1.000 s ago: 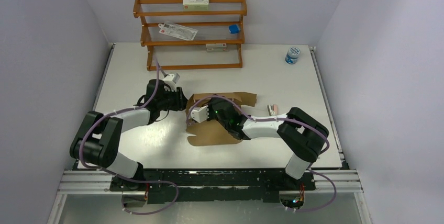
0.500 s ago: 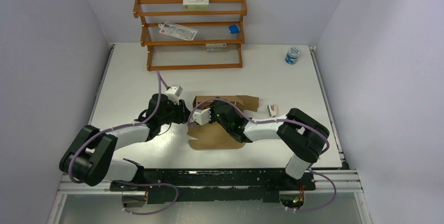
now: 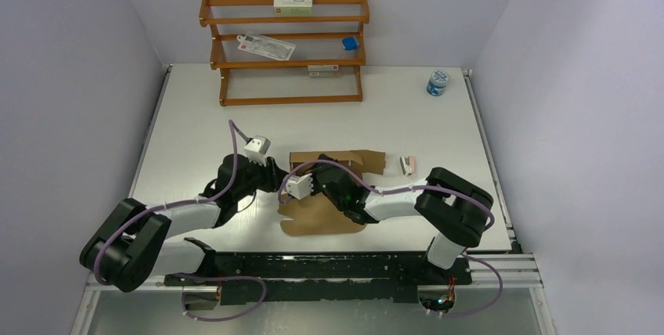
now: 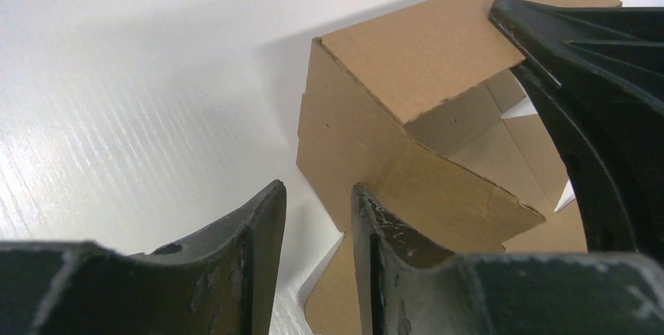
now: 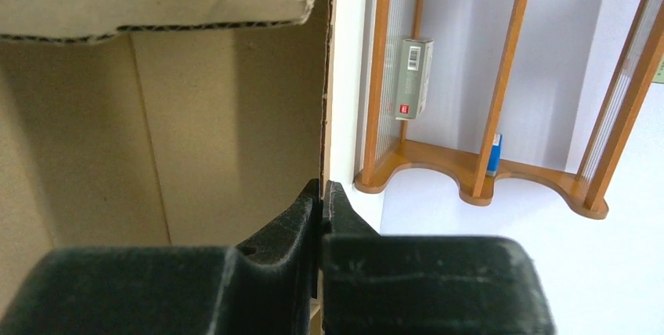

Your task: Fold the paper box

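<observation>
The paper box (image 3: 327, 216), brown cardboard partly folded up, lies on the white table (image 3: 196, 116) toward its near edge, between the arms; the right gripper (image 5: 322, 190) pinches the edge of one upright wall, fingers pressed together on it; the left gripper (image 4: 317, 194) sits just beside the box's raised corner, fingers narrowly parted, holding nothing; a wooden rack (image 3: 283, 49) stands well apart at the far side.

The left gripper (image 4: 317, 196) has its jaws slightly apart over the white table (image 4: 117, 116). Just ahead and to the right stands the partly folded paper box (image 4: 368, 155). The right gripper (image 4: 575, 77) overlaps the box's far wall.
</observation>
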Motion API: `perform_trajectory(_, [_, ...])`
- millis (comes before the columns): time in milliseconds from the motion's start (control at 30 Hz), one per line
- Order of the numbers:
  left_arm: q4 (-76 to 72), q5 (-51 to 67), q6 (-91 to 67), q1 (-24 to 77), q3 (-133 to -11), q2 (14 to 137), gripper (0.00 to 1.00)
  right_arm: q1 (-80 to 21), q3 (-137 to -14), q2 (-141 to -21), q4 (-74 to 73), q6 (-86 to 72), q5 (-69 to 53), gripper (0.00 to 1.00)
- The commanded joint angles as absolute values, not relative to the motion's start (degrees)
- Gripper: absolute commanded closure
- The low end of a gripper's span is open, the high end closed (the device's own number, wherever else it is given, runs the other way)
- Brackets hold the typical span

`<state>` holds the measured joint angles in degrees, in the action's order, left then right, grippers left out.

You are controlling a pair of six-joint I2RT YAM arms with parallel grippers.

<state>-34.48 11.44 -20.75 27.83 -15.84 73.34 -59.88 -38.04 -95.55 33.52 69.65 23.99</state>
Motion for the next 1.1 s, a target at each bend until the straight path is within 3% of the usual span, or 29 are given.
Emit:
perform_trajectory(0, [-43.0, 10.1, -20.0, 29.6, -12.4, 69.8, 0.58, -61.1, -36.1, -94.9, 33.2, 68.7, 25.0, 0.96])
perform_trajectory(267, [-46.0, 7.9, -20.9, 31.6, -7.1, 63.3, 0.53, -63.1, -34.9, -94.5, 34.3, 69.6, 27.2, 0.96])
perform_trajectory(733, [-48.7, 7.5, -21.7, 36.7, -5.4, 64.9, 0.5, -65.7, -34.8, -93.0, 32.9, 69.6, 29.1, 0.96])
perform_trajectory(1067, [-46.7, -3.5, -23.0, 41.8, -4.1, 62.8, 0.47, -67.9, -36.1, -90.6, 29.0, 67.9, 29.2, 0.95])
